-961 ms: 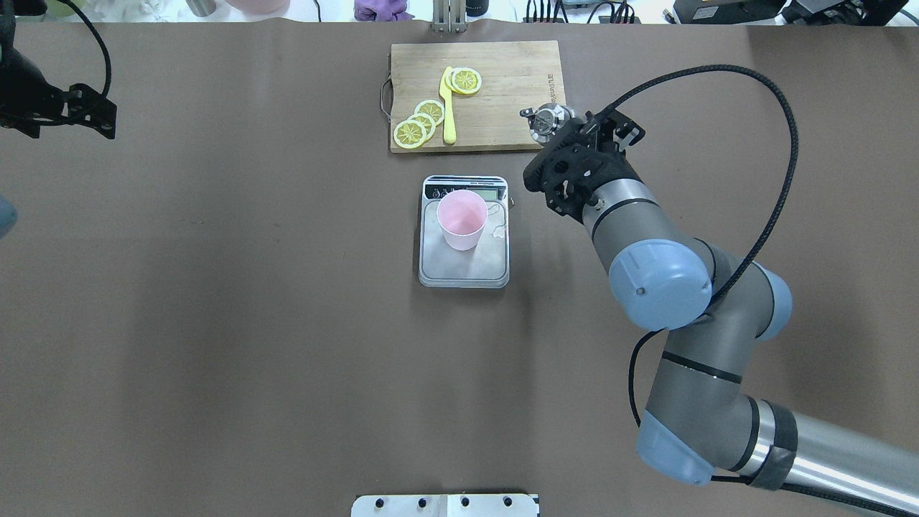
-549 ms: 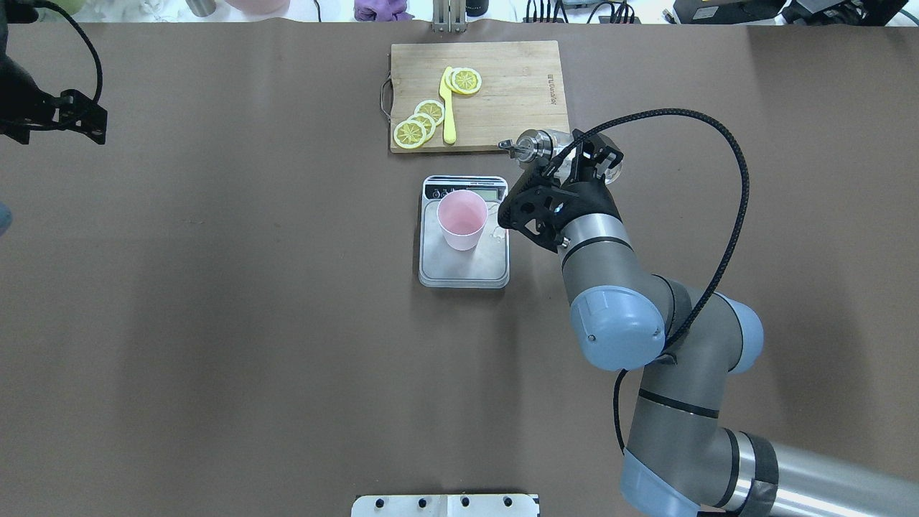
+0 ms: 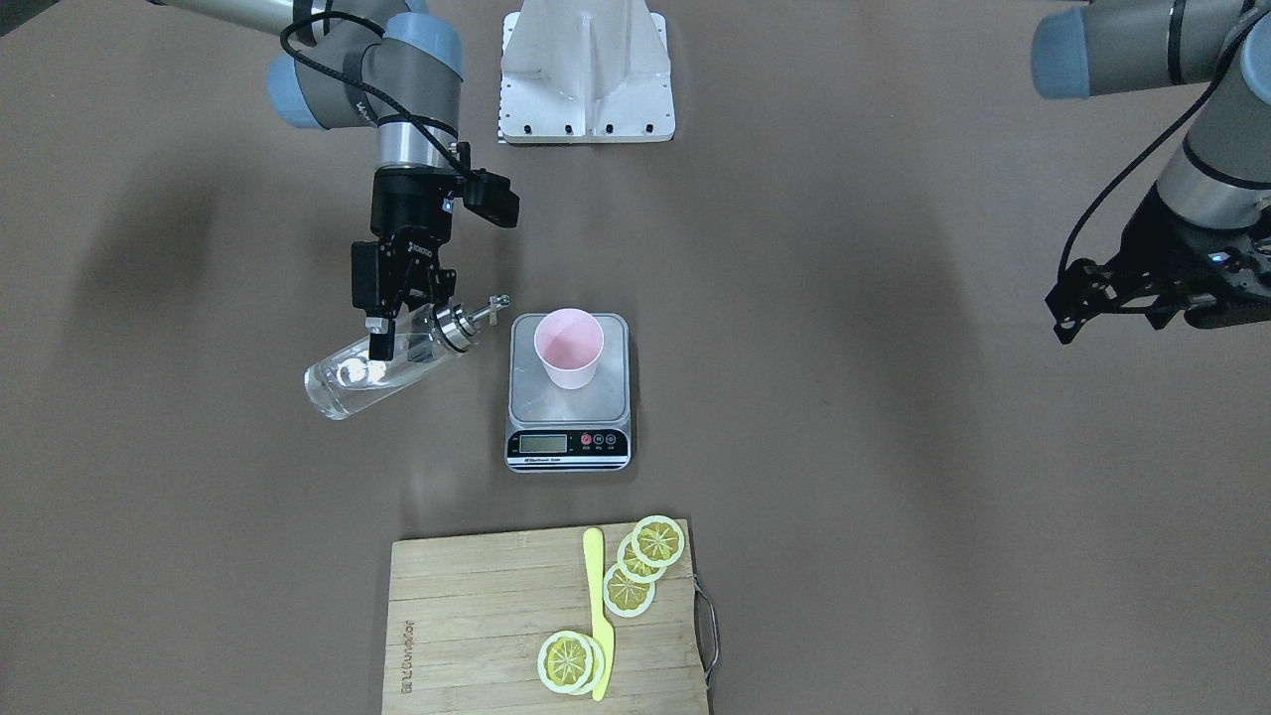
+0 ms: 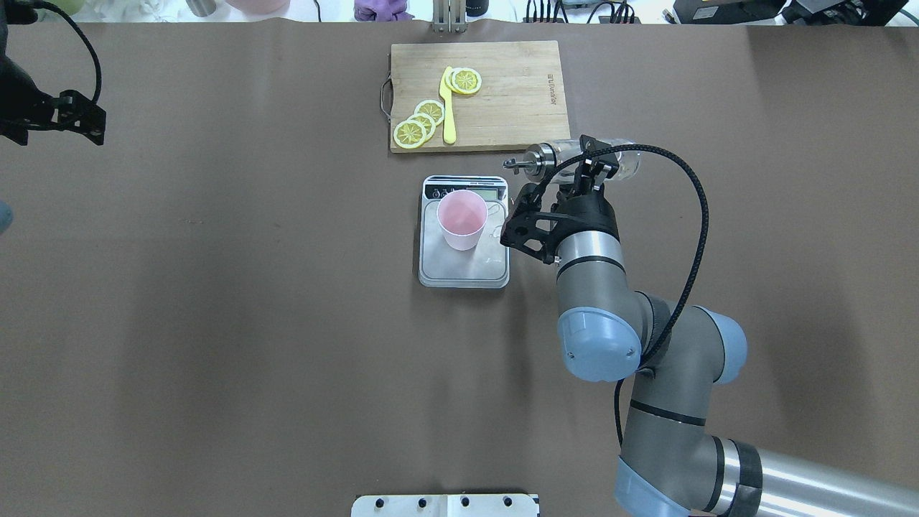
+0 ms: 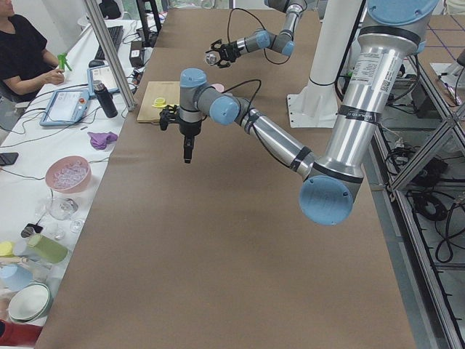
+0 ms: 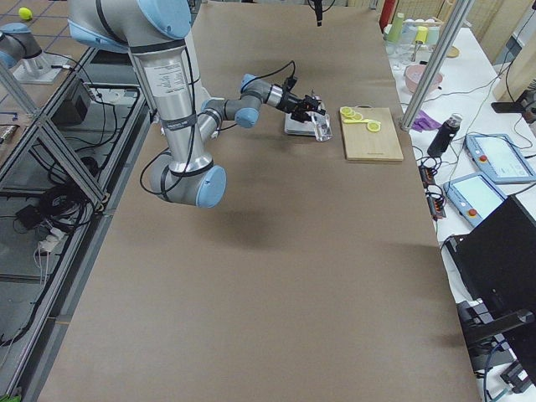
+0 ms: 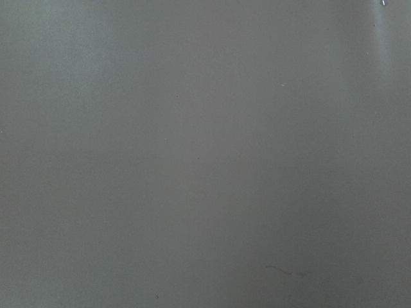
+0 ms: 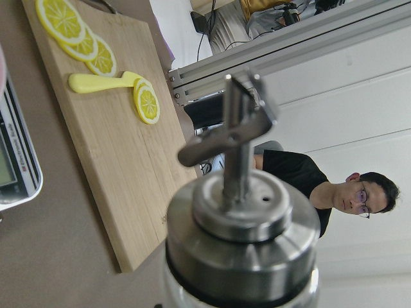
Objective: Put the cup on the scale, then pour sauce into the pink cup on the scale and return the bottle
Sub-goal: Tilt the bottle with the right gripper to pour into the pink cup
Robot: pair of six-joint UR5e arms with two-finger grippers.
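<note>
The pale pink cup (image 4: 462,219) (image 3: 568,348) stands upright on the scale (image 4: 467,271) (image 3: 524,399) at mid-table. My right gripper (image 4: 585,171) (image 3: 395,338) is shut on the clear glass bottle (image 4: 619,164) (image 3: 343,385). It holds the bottle tipped almost level in the air, just off the scale's right side. The silver pour spout (image 4: 518,162) (image 3: 487,306) (image 8: 234,138) points toward the cup and stops short of its rim. I see no stream of sauce. My left gripper (image 4: 80,118) (image 3: 1067,316) hangs open and empty over the table's far left.
A wooden cutting board (image 4: 510,93) (image 3: 467,616) with lemon slices (image 4: 420,122) and a yellow knife (image 4: 449,118) lies beyond the scale, close behind the bottle. The robot's base plate (image 3: 586,74) is at the near edge. An operator (image 8: 340,192) sits past the table.
My right arm has kept the bottle near the cutting board's corner and tipped it further over. The left arm has hardly moved.
</note>
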